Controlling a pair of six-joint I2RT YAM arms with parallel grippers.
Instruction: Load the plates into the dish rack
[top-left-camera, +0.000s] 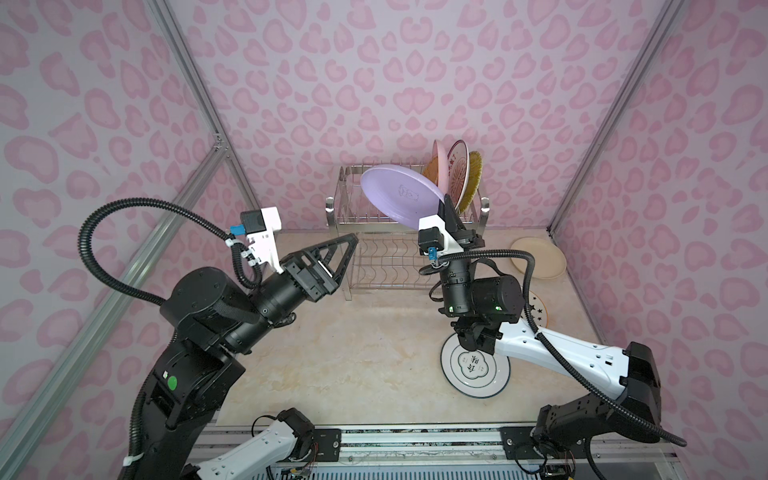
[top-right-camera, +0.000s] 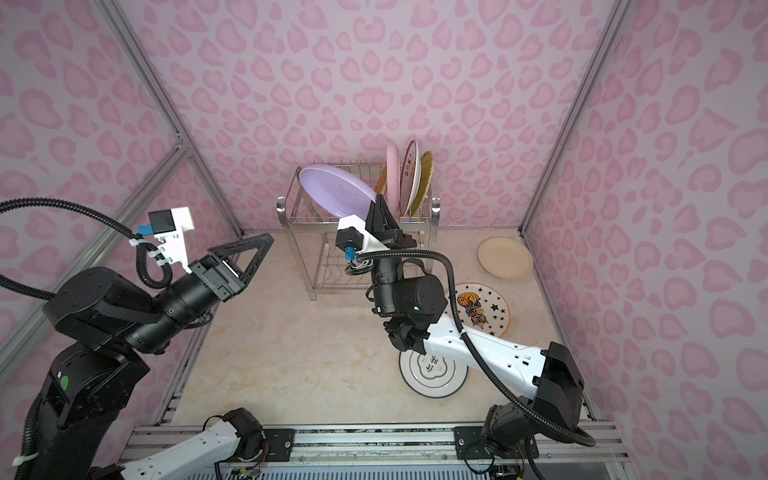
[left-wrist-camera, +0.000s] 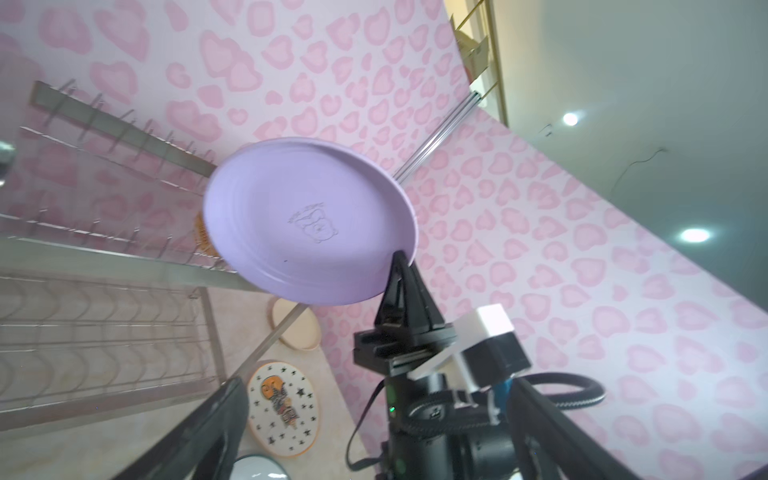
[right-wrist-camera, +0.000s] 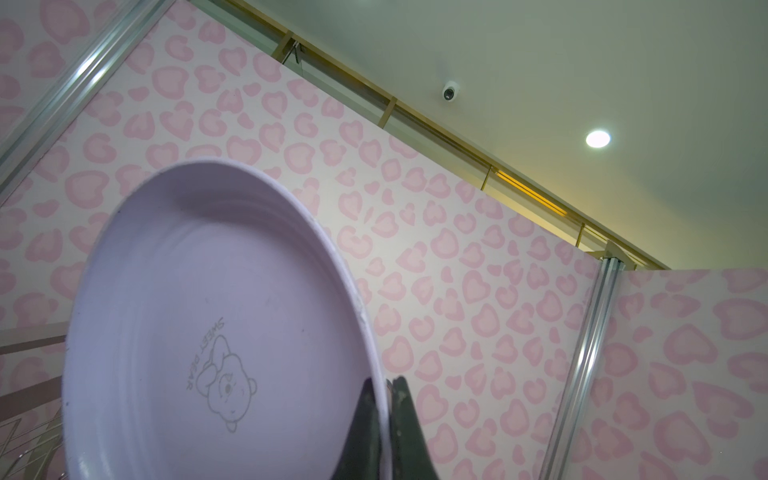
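Note:
My right gripper (top-left-camera: 446, 200) (right-wrist-camera: 384, 384) is shut on the rim of the lilac plate (top-left-camera: 397, 195) (top-right-camera: 334, 193) (left-wrist-camera: 307, 224) (right-wrist-camera: 216, 324). It holds the plate tilted above the top tier of the dish rack (top-left-camera: 345, 199) (top-right-camera: 291, 216) (left-wrist-camera: 124, 137). At the rack's right end several plates stand upright: orange woven (top-left-camera: 430, 171), pink (top-left-camera: 440, 166), red-radial white (top-left-camera: 459, 174) and yellow striped (top-left-camera: 476, 174). My left gripper (top-left-camera: 352, 242) (top-right-camera: 268, 240) hovers open and empty, left of the rack.
Three plates lie flat on the table on the right: cream (top-right-camera: 505, 257) at the back, star-patterned (top-right-camera: 490, 309) partly under my right arm, and ring-emblem white (top-left-camera: 473, 370) nearer the front. Patterned walls with aluminium posts (top-left-camera: 195, 95) enclose the cell.

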